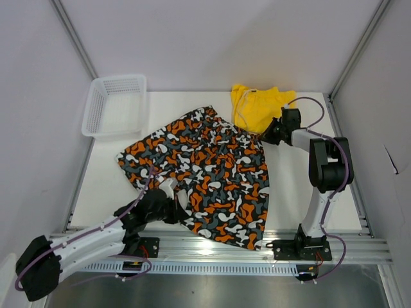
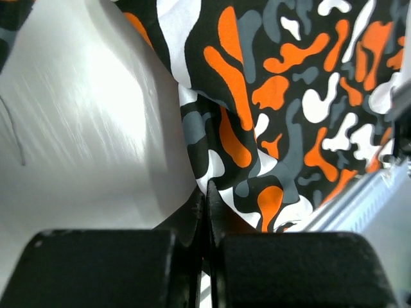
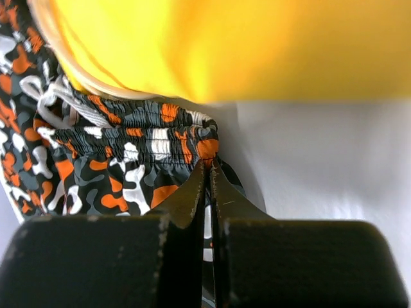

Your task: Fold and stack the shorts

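White tabletop (image 1: 106, 192), pretty simple setup. The patterned shorts (image 1: 205, 173) are spread mostly flat across the middle, running right up to the near edge. The yellow shorts (image 1: 257, 106) sit folded at the far right, touching the patterned pair's waistband. A white mesh basket (image 1: 92, 109) sits at the far left corner.

You'll find the patterned shorts (image 1: 205, 173) are thin matt cloth, puckered along the elastic waistband (image 3: 148, 138). The yellow shorts (image 1: 257, 106) are soft matt cloth too. Your worktop (image 1: 109, 186) is white and smooth, with a faint sheen where light strikes it. The basket (image 1: 96, 106) is white plastic mesh. The left end effector (image 2: 207, 208) and right end effector (image 3: 209, 183) have black, matt, plastic-looking fingers. The rail (image 1: 359, 247) is brushed metal.
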